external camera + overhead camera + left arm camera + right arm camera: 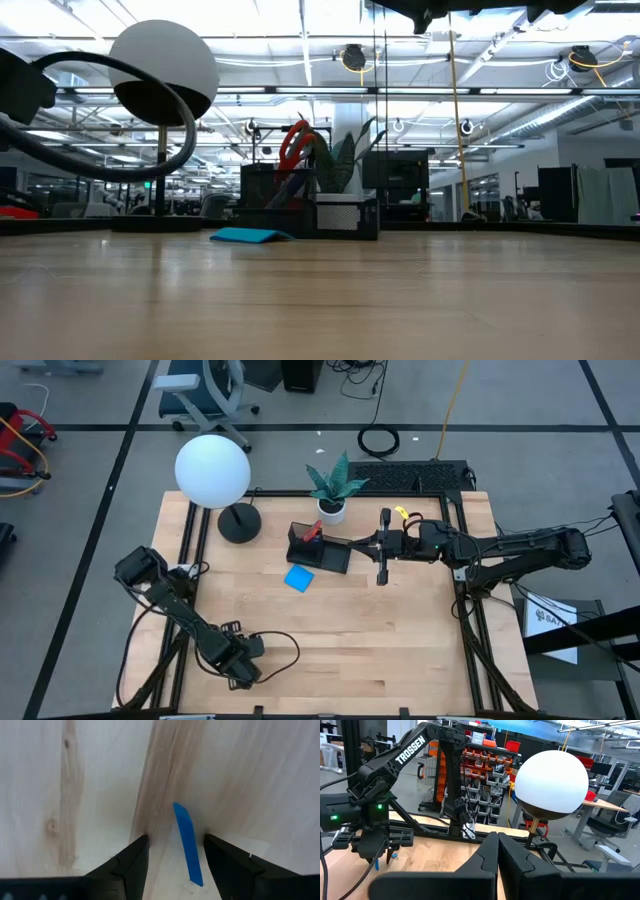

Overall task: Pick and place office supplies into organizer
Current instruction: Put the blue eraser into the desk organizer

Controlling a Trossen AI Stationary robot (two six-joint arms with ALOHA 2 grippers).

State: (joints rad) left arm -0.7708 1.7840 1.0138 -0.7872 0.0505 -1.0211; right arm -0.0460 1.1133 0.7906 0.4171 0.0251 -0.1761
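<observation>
Left gripper (pixel 172 865) low at the table's near left, fingers apart around a tiny blue piece (pixel 188 844). Right gripper (pixel 352 544) shut tight, above the organizer (pixel 318 550). Scissors (pixel 312 532) standing inside; note pad (pixel 298 578) beside it.

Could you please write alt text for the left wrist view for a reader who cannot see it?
The left hand points down at the pale wooden table, its two dark fingers open on either side of a small blue piece.
</observation>
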